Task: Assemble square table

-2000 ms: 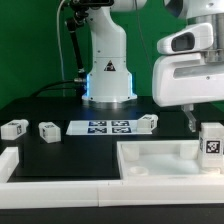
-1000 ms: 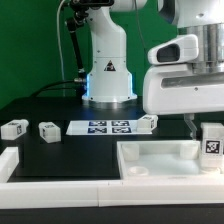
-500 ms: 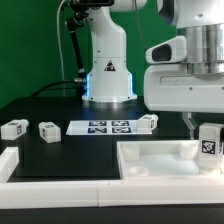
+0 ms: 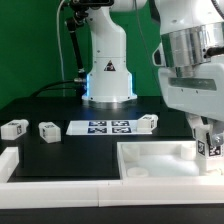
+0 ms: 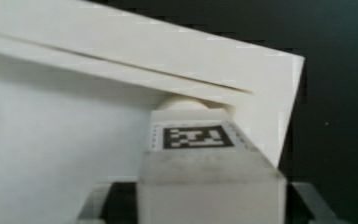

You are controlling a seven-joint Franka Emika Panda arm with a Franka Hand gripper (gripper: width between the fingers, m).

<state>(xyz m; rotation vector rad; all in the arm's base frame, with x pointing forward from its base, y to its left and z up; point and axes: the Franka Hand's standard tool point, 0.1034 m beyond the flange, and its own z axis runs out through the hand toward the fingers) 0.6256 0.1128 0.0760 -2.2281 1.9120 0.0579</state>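
Note:
The white square tabletop [image 4: 160, 160] lies at the exterior view's lower right, rim up. My gripper [image 4: 206, 138] is over its near right corner, shut on a white stubby leg [image 4: 211, 144] with a black-and-white tag, held upright at that corner. In the wrist view the leg [image 5: 204, 160] fills the space between the fingers [image 5: 115, 203], its tip against the tabletop's corner socket [image 5: 190, 101]. Three more legs lie on the black table: two at the exterior view's left [image 4: 13, 128] [image 4: 47, 131] and one by the marker board's right end [image 4: 147, 124].
The marker board [image 4: 103, 128] lies flat mid-table. The robot base [image 4: 107, 70] stands behind it. White border rails run along the front [image 4: 60, 193] and at the exterior view's left [image 4: 8, 160].
The gripper has turned at the wrist and moved slightly left and down with the leg, which now sits lower at the tabletop's near right corner.

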